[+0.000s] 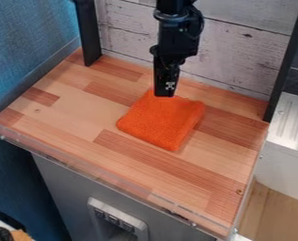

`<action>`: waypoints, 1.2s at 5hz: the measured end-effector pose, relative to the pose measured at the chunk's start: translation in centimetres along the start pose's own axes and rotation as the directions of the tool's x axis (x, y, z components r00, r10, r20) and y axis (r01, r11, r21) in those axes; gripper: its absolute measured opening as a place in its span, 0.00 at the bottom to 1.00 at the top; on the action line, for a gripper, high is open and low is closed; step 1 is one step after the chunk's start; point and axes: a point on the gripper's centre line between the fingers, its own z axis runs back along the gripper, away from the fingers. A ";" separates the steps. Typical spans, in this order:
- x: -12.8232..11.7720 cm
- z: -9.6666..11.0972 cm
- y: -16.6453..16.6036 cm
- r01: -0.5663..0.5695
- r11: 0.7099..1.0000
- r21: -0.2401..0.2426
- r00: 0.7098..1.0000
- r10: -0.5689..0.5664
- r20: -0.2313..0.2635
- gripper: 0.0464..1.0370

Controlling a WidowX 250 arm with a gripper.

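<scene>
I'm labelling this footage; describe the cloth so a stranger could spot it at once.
Find the wood-patterned countertop before the whitewashed plank wall. Near its back middle, under the black gripper, lies a folded, roughly square cloth. Its solid bright orange stands out from the brown wood.

Soft, fairly bright light is spreading over the bench around the orange cloth, and its source is staying hard to place. A faint, soft-edged shadow is hugging the cloth's lower right side. Above the cloth, the black hand is swallowing most of the light and reading very dark. Far right of the cloth, the ribbed metal surface is shining pale. Out in front, small glints are catching on the clear edging, while the grey cabinet front below is sitting dimmer.
</scene>
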 end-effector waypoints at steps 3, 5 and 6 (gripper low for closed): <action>-0.3 -2.8 0.8 -0.010 0.999 0.032 1.000 0.010 -0.001 0.02; -1.2 -5.7 0.1 -0.021 0.999 0.042 1.000 0.021 0.011 0.02; -1.2 -6.4 -0.2 -0.037 0.998 0.050 0.999 0.036 0.027 0.02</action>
